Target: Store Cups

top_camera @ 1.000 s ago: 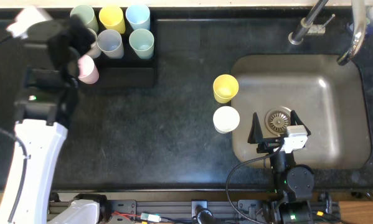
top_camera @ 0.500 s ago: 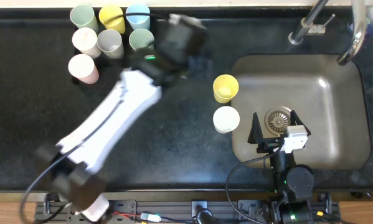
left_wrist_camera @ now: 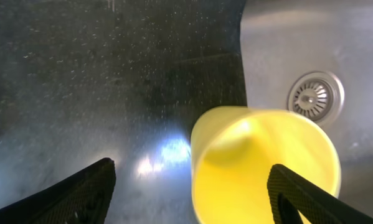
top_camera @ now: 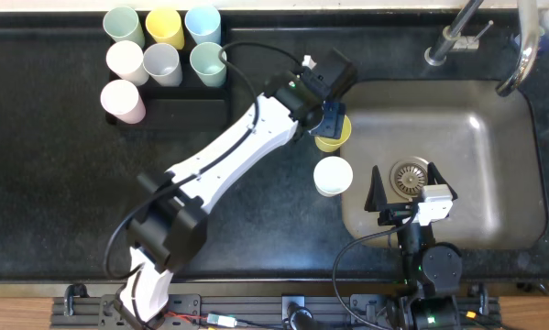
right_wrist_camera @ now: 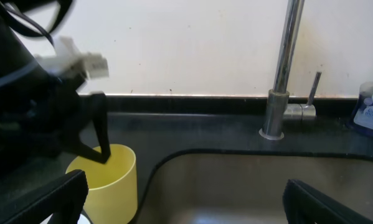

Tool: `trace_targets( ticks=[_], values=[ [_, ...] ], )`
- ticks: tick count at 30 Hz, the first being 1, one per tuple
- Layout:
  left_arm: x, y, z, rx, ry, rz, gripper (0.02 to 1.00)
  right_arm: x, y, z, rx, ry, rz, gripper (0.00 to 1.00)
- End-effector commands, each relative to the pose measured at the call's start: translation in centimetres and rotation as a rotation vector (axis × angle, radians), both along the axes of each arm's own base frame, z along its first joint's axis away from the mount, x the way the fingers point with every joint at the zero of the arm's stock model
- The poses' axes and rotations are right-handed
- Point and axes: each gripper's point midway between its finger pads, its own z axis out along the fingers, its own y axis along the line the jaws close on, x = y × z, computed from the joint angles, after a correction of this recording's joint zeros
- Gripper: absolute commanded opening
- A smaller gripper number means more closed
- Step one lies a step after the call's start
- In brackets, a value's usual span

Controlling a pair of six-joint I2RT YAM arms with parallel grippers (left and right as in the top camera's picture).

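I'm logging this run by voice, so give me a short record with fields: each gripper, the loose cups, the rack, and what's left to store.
left gripper: open, at the yellow cup, not closed on it
right gripper: open, over the sink, holding nothing
loose cups: yellow cup and white cup, upright on the counter along the sink's left rim
rack: six stored cups in two rows; pink cup at its left edge
left to store: yellow cup and white cup
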Motion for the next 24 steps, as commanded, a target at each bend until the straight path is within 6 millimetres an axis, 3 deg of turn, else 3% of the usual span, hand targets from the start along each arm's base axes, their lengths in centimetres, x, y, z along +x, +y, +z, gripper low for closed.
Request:
trace_targets(
  ticks=[1,3,7,13,18,21,24],
  values=[
    [1.0,-0.5,-0.7,-0.005,-0.014,0.029,0.755,0.0,-0.2,-0.2,-0.003,-0.004,-0.011,0.996],
    [1.1,-0.6,-1.2,-0.002,-0.01,0.028,0.663,0.0,-0.2,-0.2,-0.003,-0.004,-0.011,0.998],
    [1.4,-0.7,-1.3,-0.009,-0.018,0.029,0.389,0.0,-0.2,-0.2,-0.003,-0.004,-0.011,0.996],
    [1.7,-1.0,-1.1,-0.02,-0.029,0.029,0.159,0.0,-0.2,-0.2,-0.003,-0.004,-0.011,0.998],
    [1.7,-1.0,-1.1,-0.022,-0.032,0.029,0.038,0.0,-0.2,-0.2,-0.003,-0.004,-0.011,0.998],
    [2.0,-0.7,-0.7,-0.014,-0.047,0.037,0.034,0.0,-0.2,-0.2,-0.003,-0.004,-0.011,0.998],
    [2.8,0.3,1.6,-0.006,-0.116,0.067,0.034,0.0,-0.2,-0.2,-0.003,-0.004,-0.011,0.998]
  ],
)
